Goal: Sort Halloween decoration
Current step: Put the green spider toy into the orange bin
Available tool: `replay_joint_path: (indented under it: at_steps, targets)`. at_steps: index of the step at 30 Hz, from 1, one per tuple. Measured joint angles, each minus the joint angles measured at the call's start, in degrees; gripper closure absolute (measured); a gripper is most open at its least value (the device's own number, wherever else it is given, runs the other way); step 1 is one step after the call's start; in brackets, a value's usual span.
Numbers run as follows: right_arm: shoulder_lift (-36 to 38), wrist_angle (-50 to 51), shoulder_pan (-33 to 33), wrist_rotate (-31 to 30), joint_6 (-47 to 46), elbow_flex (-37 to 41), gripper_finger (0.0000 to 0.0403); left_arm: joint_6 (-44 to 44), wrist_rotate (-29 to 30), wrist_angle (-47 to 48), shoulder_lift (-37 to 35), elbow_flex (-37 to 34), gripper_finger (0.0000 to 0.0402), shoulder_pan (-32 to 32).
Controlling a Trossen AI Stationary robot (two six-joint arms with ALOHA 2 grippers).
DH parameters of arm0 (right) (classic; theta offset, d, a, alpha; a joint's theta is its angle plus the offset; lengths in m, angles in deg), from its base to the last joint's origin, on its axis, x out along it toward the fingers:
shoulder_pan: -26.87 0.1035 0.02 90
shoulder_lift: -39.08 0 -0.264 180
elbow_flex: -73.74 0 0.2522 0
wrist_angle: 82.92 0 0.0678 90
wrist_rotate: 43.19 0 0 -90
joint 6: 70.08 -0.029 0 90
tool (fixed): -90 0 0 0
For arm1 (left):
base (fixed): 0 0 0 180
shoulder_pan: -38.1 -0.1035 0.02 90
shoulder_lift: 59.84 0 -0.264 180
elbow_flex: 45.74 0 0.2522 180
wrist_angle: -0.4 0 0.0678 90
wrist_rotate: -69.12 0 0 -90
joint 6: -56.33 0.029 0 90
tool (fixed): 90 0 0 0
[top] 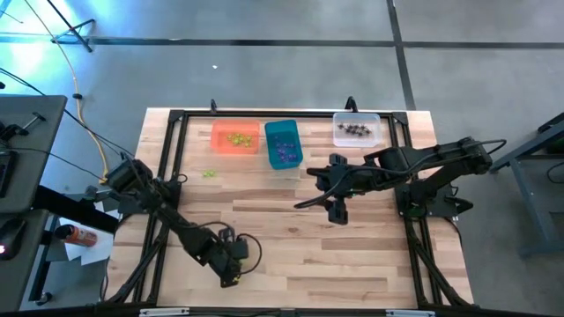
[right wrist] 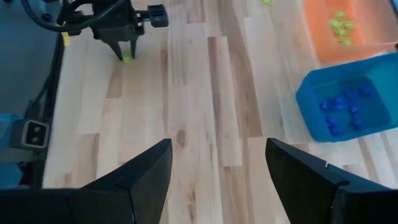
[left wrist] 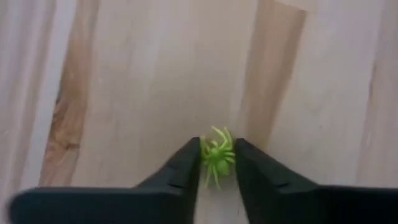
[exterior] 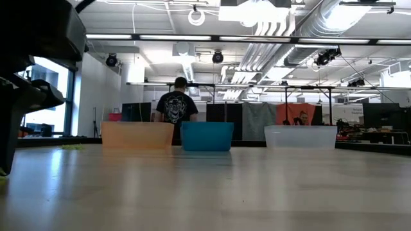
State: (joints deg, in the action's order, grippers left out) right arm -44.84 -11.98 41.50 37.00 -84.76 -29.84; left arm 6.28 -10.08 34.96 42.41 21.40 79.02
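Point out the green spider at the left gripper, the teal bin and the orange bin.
green spider [left wrist: 217, 158], left wrist view, its body.
teal bin [top: 268, 132], high view, its left rim.
orange bin [top: 235, 128], high view, its far rim.

1. Two dark, nearly black jointed arms, the left arm and the right arm; each is built of chunky segments.
2. Thin black cables loop loosely beside each wrist.
3. The left gripper has two matte black fingers tapering to blunt tips; the right gripper has broad, wedge-shaped black fingers.
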Motion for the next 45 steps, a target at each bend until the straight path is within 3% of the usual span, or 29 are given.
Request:
replay_joint_path:
  at_steps: [4,8,12,15,18,21,26,29,33,40,45]
  targets:
    - [0.0,0.0,0.0,-1.6,0.2,0.0,0.0147,-3.7,-1.3,0.2,-0.4,0.0,0.0389,-1.0]
    - [0.0,0.0,0.0,-1.7,0.5,0.0,0.0147,-3.5,-1.9,2.1,-3.6,-0.4,0.0392,-2.3]
    - [0.0,-0.1,0.0,-1.8,2.8,0.0,0.0147,0.3,0.9,4.1,-13.1,-0.3,0.0398,-4.4]
    - [0.0,-0.8,0.0,-3.5,3.8,0.0,0.0147,2.3,7.1,5.2,-22.4,-0.3,0.0399,-6.3]
    - [0.0,-1.1,0.0,-5.1,4.7,0.0,0.0147,3.3,17.8,3.9,-32.2,0.1,0.04,-8.4]
    - [0.0,-1.4,0.0,-6.8,5.7,0.0,0.0147,10.3,27.6,-1.4,-40.9,0.1,0.0401,-10.3]
    - [0.0,-4.1,0.0,-10.7,8.0,0.0,0.0147,28.2,30.2,-8.3,-51.3,0.2,0.0401,-14.7]
    - [0.0,-7.7,-0.5,-12.8,9.2,0.0,0.0147,35.6,27.0,-9.4,-55.2,0.2,0.0401,-18.3]
    - [0.0,-12.5,-1.9,-13.0,7.7,0.0,0.0147,40.7,18.3,-10.2,-57.1,0.2,0.0401,-23.1]
    - [0.0,-14.8,-4.2,-13.1,2.7,0.0,0.0147,47.8,5.0,-10.6,-55.8,0.2,0.0401,-30.5]
    - [0.0,-15.3,-5.9,-13.0,2.7,0.0,0.0147,52.6,-5.4,-13.4,-55.7,0.2,0.0401,-39.4]
